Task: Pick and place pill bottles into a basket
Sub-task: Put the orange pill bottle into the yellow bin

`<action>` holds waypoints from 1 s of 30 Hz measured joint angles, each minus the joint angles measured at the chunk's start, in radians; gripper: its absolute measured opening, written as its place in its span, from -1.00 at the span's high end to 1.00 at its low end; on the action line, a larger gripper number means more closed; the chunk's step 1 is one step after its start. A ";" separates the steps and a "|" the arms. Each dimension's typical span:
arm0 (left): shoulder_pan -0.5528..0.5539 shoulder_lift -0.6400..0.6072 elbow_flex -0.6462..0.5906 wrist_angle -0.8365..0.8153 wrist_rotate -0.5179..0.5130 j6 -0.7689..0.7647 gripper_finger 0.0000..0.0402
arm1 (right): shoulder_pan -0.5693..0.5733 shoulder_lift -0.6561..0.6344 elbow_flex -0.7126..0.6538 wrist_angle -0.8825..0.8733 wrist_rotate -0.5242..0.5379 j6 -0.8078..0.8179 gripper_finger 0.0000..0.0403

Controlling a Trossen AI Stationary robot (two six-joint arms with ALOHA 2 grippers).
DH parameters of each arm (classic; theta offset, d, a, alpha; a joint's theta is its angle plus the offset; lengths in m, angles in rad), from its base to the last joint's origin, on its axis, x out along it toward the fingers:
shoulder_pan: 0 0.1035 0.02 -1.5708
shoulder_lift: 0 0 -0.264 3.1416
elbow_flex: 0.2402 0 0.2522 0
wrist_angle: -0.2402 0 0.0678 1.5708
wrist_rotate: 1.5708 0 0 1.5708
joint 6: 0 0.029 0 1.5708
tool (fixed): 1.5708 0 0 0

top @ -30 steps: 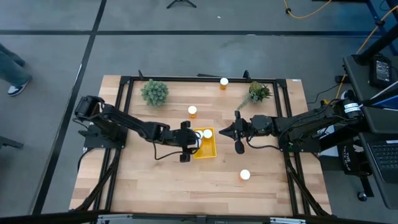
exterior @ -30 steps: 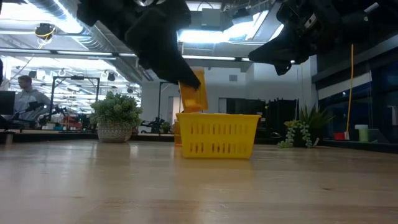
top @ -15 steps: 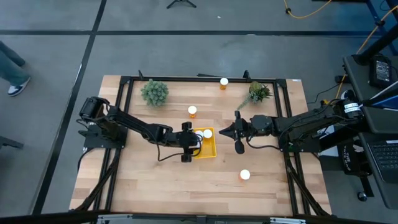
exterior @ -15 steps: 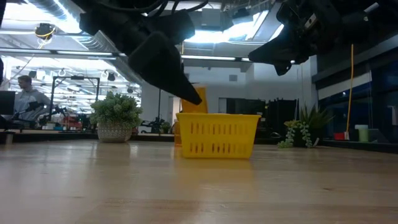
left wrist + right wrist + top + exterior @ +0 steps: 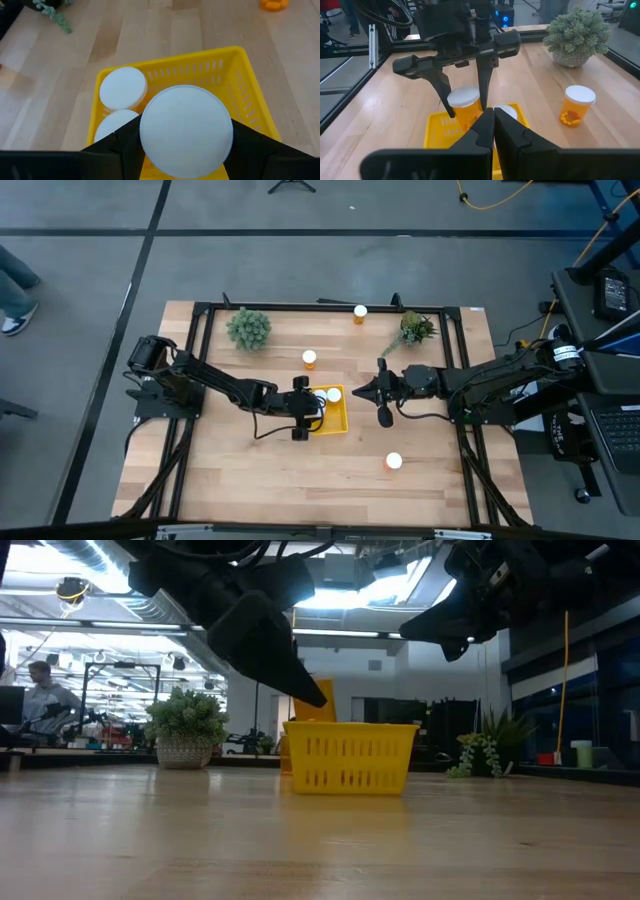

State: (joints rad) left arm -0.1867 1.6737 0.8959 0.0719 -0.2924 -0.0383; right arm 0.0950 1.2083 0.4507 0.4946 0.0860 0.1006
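The left gripper (image 5: 306,408) is over the yellow basket (image 5: 336,423) in the middle of the table (image 5: 250,470). Its fingers squeeze a pill bottle (image 5: 186,131) just above the basket. Two more bottles (image 5: 122,89) sit inside. Other bottles stand on the table: one (image 5: 309,359) near the basket, one (image 5: 360,312) at the far edge, one (image 5: 393,463) nearer the front. The right gripper (image 5: 356,392) waits beside the basket, closed and holding nothing.

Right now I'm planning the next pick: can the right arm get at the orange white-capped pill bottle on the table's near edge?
Probably yes: the right gripper is shut and empty, and bare wood surrounds that pill bottle.
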 joint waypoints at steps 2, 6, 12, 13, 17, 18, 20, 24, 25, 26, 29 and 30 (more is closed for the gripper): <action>0.000 0.000 0.000 0.000 0.000 0.000 -0.05 | 0.000 0.000 0.000 0.000 0.000 0.000 0.92; 0.000 0.000 0.000 0.000 0.001 -0.001 -0.05 | 0.000 0.000 0.000 0.000 0.000 0.000 0.92; 0.000 0.003 0.000 0.000 0.006 0.000 -0.05 | 0.000 0.000 0.000 0.000 0.000 0.000 0.92; 0.000 0.010 0.000 0.004 0.009 0.000 -0.05 | 0.000 0.000 0.000 0.000 0.000 0.000 0.92; 0.000 0.017 -0.002 0.007 0.022 0.008 -0.05 | 0.000 0.000 0.000 0.000 0.000 0.000 0.92; 0.000 0.019 -0.001 0.008 0.020 0.008 -0.05 | 0.000 0.000 0.000 -0.001 0.000 0.000 0.92; 0.000 0.022 -0.002 0.005 0.006 0.008 -0.05 | 0.000 0.000 0.000 -0.001 0.000 0.000 0.92; 0.004 0.021 -0.002 0.006 0.006 0.008 -0.05 | 0.000 0.000 0.000 -0.001 0.000 0.000 0.92; 0.005 0.021 -0.002 0.007 0.011 0.008 -0.05 | 0.000 0.000 0.000 -0.002 0.000 0.000 0.92; 0.007 0.021 -0.002 0.007 0.015 0.008 -0.05 | 0.000 0.000 0.000 -0.002 0.000 0.000 0.92; 0.008 0.021 -0.002 0.007 0.016 0.008 -0.05 | 0.000 0.000 0.000 -0.003 0.000 0.000 0.92; 0.008 0.021 -0.002 0.007 0.018 0.008 -0.05 | 0.000 0.000 0.000 -0.003 0.000 0.000 0.92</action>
State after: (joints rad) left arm -0.1788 1.6951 0.8944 0.0788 -0.2741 -0.0303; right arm 0.0951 1.2083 0.4507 0.4919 0.0860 0.1009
